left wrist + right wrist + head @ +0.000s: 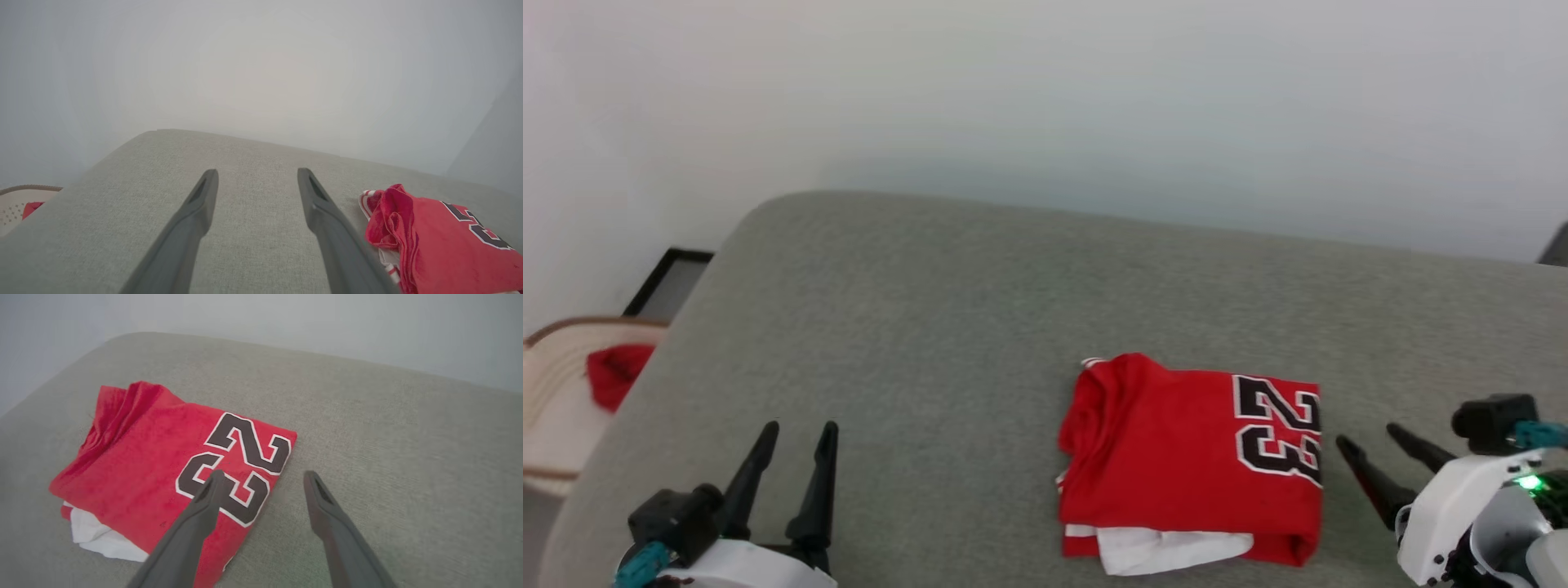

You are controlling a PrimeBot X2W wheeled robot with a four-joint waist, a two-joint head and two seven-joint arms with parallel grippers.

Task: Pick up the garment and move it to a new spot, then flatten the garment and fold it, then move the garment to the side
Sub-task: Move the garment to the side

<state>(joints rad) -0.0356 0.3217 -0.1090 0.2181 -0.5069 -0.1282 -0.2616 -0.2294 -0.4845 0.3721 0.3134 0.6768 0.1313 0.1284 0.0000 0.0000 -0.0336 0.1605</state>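
Grey cushion (931, 327) bears folded garment (1176, 457); left claw (801, 426), right claw (1365, 433) spread, empty.

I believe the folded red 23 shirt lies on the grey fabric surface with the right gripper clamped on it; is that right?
Not quite: the head view shows the right gripper open, beside the red shirt and not clamped on it. The shirt does lie folded on the grey fabric surface.

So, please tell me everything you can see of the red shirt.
The red shirt lies folded into a rough rectangle on the grey cushion. A black, white-outlined 23 shows on top; white cloth sticks out under the near edge. It looks soft, slightly wrinkled. The open right gripper is beside it, apart.
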